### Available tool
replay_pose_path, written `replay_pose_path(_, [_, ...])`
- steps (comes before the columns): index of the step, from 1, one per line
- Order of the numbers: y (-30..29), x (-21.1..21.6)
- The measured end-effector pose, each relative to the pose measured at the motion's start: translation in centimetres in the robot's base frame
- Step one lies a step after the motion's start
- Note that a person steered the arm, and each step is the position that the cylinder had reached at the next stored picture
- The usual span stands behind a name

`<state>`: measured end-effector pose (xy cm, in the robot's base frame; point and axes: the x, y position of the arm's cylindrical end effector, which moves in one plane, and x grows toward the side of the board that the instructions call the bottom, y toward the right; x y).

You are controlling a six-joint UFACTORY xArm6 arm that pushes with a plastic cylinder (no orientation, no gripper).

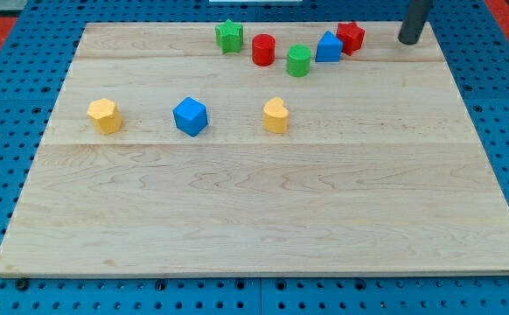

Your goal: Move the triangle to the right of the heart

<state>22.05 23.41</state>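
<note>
My tip (408, 40) hovered at the view's top right corner of the wooden table (263, 219), the dark rod entering from the top edge and tilting slightly, its lower end at the table's far edge w/ the blue pegboard (499, 105) around it. The tool was a bare rod, no jaws to widen or narrow, holding nothing and touching no block.

Nearest to the tip, just to its left in view, sat the red star-shaped block (351, 37), touching or nearly touching the blue triangle (328, 47), the task's piece, on its left. Farther left of the tip, in a loose row along the top: green cylinder (299, 60), red cylinder (263, 49), then green star-shaped block (229, 36).

The yellow heart (275, 115) lay well apart from the tip, down and left of it, near the table's middle row; the triangle was up and to the heart's right in view, not level w/ it. Left of the heart, farther still from the tip: blue cube (190, 116), then a yellow block (104, 115), approx. hexagonal, farthest from the tip.
</note>
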Motion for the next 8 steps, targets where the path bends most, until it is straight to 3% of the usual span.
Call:
replay_pose_path(2, [-13.5, -1.0])
replay_pose_path(3, [-17.1, -0.7])
replay_pose_path(4, [-17.6, 1.5])
replay_pose_path(6, [-11.8, 9.5])
replay_pose_path(8, [-10.5, 14.1])
